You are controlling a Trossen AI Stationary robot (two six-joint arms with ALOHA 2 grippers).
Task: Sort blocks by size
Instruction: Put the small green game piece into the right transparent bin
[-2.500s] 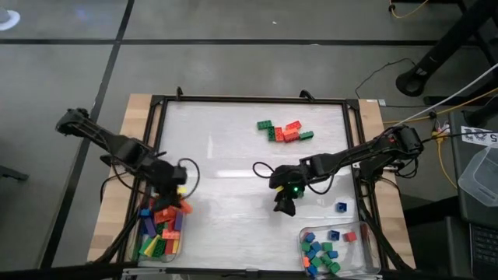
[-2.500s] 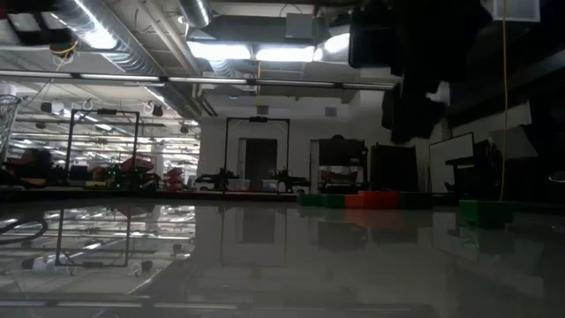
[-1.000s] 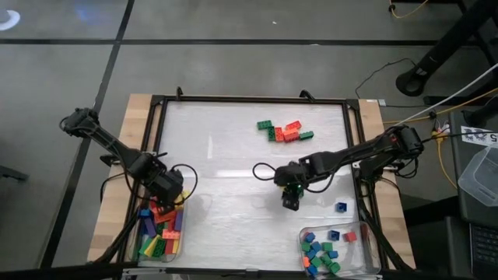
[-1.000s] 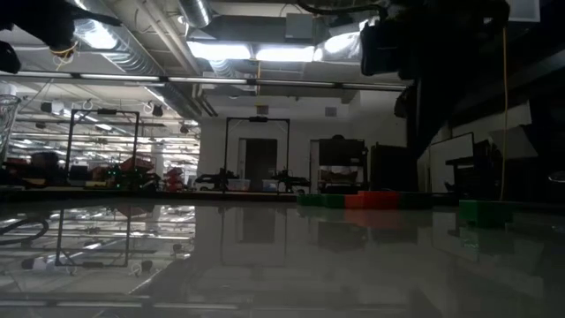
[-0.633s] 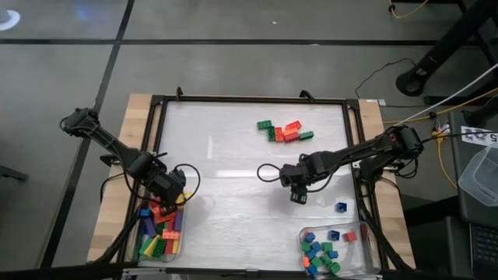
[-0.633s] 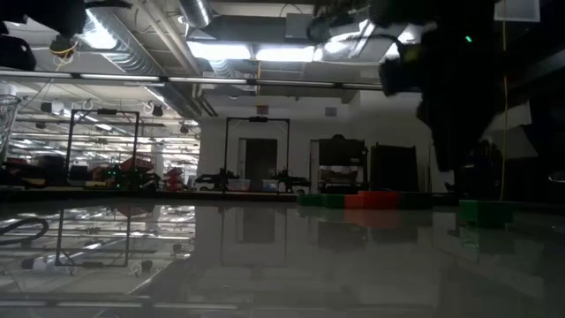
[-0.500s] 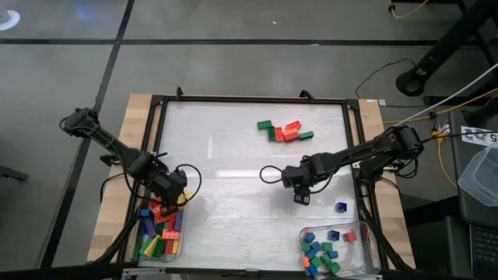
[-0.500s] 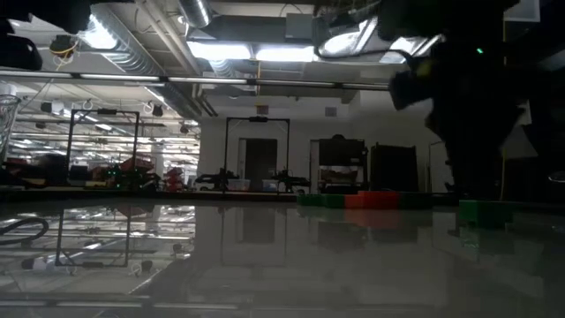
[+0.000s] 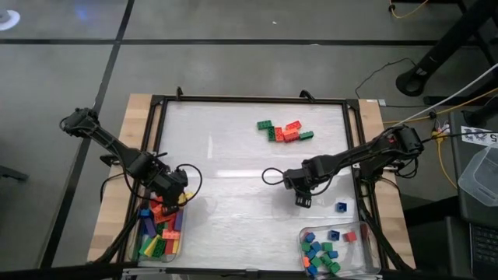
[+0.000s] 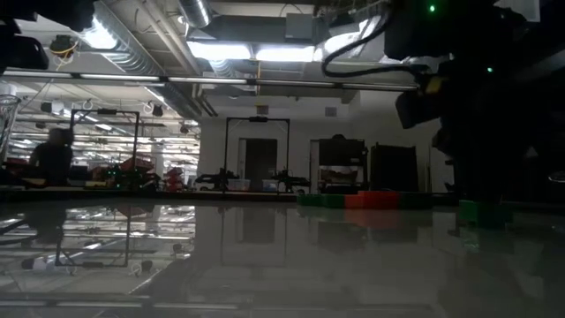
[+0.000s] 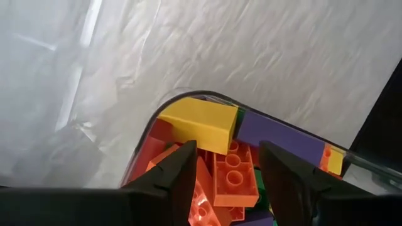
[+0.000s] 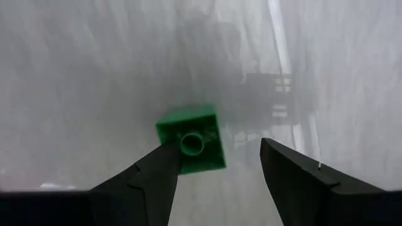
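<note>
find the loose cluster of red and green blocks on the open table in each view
high view: the block cluster lies on the table's far half, right of centre.
low view: the block cluster is a low red and green strip at the table's far edge, right of centre.
left wrist view: not in it.
right wrist view: not in it.
shared landmark: the white table top it rests on.

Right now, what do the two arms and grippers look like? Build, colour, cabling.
Both arms are slim, dark and jointed. The left gripper and right gripper each end in two black, blunt fingers. A black cable loops beside each wrist. A green light glows on the right arm in the low view.
</note>
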